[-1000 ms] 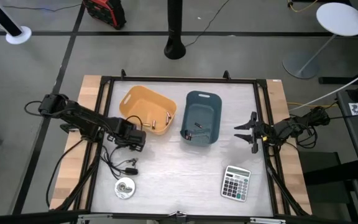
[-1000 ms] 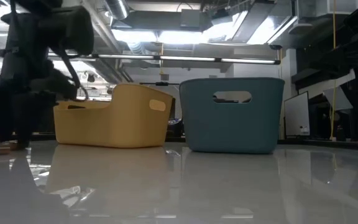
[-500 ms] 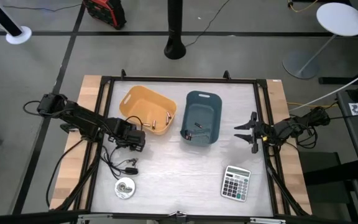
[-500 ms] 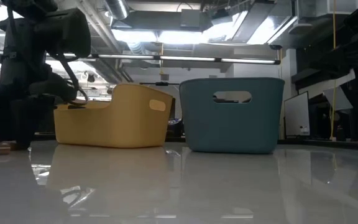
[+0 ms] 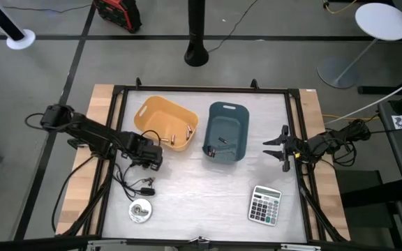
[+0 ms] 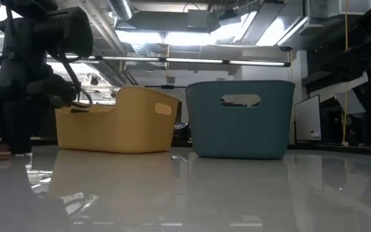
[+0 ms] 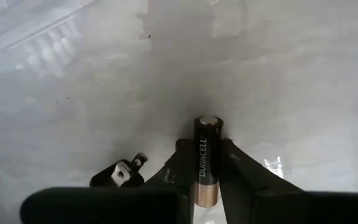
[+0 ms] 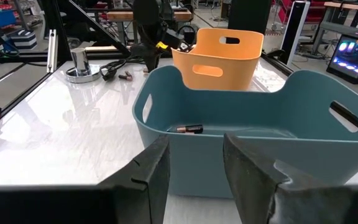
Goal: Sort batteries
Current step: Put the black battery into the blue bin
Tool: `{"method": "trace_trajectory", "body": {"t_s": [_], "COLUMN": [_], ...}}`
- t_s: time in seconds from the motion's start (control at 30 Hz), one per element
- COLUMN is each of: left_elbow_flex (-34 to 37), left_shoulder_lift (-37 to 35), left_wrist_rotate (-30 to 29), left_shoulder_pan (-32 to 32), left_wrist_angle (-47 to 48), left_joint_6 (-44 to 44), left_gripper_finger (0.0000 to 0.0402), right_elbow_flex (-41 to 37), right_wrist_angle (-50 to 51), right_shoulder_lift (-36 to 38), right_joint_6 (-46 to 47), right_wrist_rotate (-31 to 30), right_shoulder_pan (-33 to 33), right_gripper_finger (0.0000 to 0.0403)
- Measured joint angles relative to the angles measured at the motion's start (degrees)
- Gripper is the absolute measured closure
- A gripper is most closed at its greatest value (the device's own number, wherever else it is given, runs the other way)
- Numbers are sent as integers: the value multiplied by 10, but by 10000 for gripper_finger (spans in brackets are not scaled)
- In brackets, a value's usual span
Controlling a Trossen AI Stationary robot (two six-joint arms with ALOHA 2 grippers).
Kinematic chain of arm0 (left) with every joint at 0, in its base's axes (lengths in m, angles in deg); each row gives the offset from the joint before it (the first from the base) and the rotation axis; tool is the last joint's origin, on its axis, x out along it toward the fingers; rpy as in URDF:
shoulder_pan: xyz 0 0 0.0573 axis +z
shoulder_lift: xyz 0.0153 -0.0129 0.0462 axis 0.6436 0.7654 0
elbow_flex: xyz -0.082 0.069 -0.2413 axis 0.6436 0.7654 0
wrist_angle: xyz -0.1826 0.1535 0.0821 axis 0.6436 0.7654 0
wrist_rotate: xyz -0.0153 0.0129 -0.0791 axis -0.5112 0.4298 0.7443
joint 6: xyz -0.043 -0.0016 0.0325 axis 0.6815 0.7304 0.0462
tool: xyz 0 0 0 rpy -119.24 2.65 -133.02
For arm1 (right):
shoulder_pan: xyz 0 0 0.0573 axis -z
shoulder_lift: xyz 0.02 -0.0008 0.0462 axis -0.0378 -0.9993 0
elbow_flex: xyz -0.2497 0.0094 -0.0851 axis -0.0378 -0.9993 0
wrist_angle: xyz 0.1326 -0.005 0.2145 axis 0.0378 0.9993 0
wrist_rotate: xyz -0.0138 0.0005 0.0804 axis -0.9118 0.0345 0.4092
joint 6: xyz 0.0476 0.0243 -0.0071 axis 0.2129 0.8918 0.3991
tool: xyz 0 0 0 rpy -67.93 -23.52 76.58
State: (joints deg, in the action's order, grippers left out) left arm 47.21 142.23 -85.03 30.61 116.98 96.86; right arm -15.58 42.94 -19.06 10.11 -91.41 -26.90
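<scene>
My left gripper (image 5: 147, 157) stands just near of the yellow bin (image 5: 166, 124) and is shut on a dark battery with a coppery end (image 7: 205, 158). The yellow bin holds a few batteries (image 5: 178, 135). The blue bin (image 5: 227, 131) holds a dark battery (image 8: 189, 129), lying on its floor. My right gripper (image 5: 276, 147) is open and empty to the right of the blue bin, level with it; its fingers (image 8: 151, 168) stand apart before the bin's wall. My left gripper pinches the battery between its two fingers (image 7: 238, 168), by its sides (image 7: 205, 177) toward the coppery end. The fingers point down at the table and lie along the battery. The silvery free end (image 7: 207, 122) sticks out past the fingertips; whether it touches the table I cannot tell.
A thin black cable with plugs (image 5: 135, 183) lies near of my left gripper, one plug (image 7: 126, 173) close by its fingers. A round silver disc (image 5: 139, 210) lies at the near left, a calculator (image 5: 265, 205) at the near right. The black frame rails (image 5: 110, 167) run along the table's sides.
My left gripper has just closed on the battery.
</scene>
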Motion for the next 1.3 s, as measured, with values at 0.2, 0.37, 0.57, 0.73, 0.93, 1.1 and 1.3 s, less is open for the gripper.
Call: {"method": "trace_trajectory", "body": {"t_s": [0.2, 0.37, 0.57, 0.73, 0.93, 1.1, 1.3], "left_elbow_flex": [0, 0, -1, -1, -2, -2, -30], "left_shoulder_lift": [-33, -69, -90, -90, -88, -70, -14], "left_wrist_rotate": [30, 63, 39, -35, -114, -127, -127], "left_shoulder_pan": [0, 0, 0, 10, 52, 91, 113], "left_wrist_angle": [-46, -158, -393, -590, -703, -706, -718], "left_joint_6": [-1, 2, 3, -68, -261, -375, -449], "left_gripper_finger": [355, 361, 355, 355, 357, 347, 345], "right_elbow_flex": [0, 0, 0, 0, 0, 0, 0], "right_wrist_angle": [0, 0, 0, 0, 0, 0, 0], "right_shoulder_lift": [0, 0, 0, 0, 0, 0, 0], "right_joint_6": [0, 0, 0, 0, 0, 0, 0], "right_wrist_rotate": [0, 0, 0, 0, 0, 0, 0], "right_shoulder_pan": [0, 0, 0, 0, 0, 0, 0], "right_gripper_finger": [258, 258, 258, 258, 258, 258, 258]}}
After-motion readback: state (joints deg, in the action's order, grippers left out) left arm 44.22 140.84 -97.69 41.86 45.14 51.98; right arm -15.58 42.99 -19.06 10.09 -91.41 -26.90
